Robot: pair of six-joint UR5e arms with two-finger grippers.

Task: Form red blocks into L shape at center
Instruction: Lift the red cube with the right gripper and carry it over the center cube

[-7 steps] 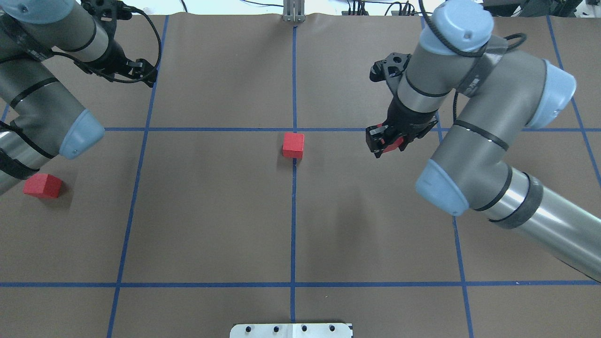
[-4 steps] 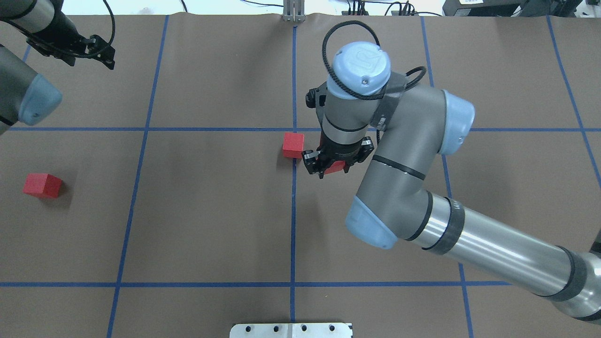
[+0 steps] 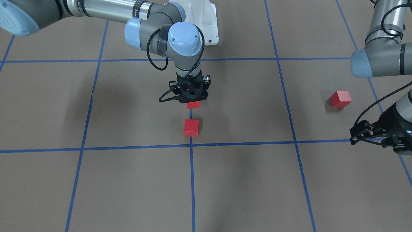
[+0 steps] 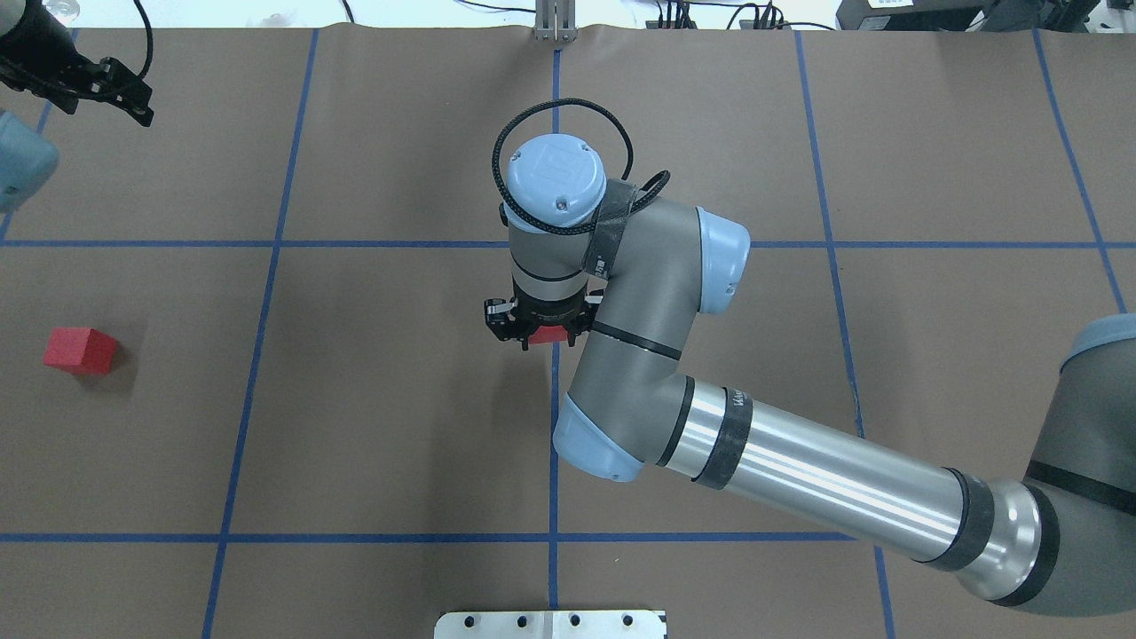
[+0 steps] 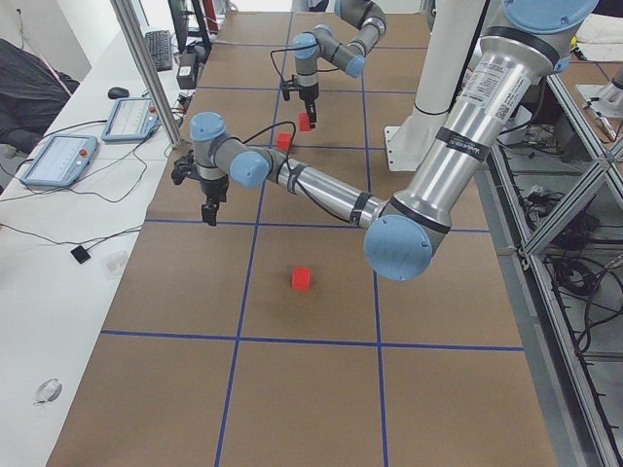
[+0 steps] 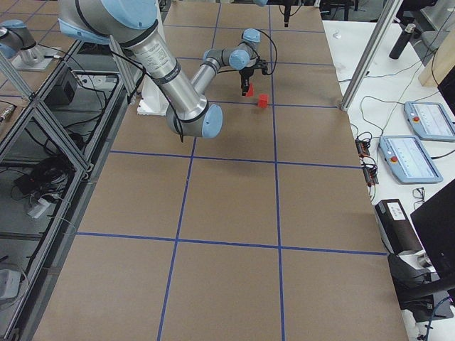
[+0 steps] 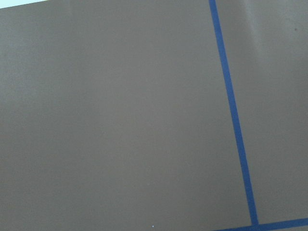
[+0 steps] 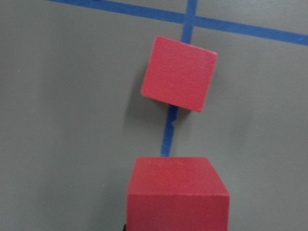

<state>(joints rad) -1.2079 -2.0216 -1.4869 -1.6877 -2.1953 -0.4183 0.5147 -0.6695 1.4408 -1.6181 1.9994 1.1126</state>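
My right gripper [image 4: 548,337] is shut on a red block [image 4: 551,335] and holds it just above the table on the centre line. In the right wrist view the held block [image 8: 177,192] sits just short of a second red block [image 8: 179,73], which lies slightly turned on the blue line. From the front the held block [image 3: 193,104] is on the robot's side of that centre block [image 3: 191,127], with a gap between them. In the overhead view the right arm hides the centre block. The third red block [image 4: 80,350] lies alone far left. My left gripper [image 4: 133,96] is open and empty at the far left corner.
The table is brown paper with a blue tape grid [image 4: 554,461]. A metal plate [image 4: 550,624] sits at the near edge. My right forearm [image 4: 816,484] stretches across the right half. The left wrist view shows only bare paper and a tape line [image 7: 233,120].
My right gripper has carried its red block left from the right square to the centre line, beside the centre block. My left arm has drawn back toward the far left corner.
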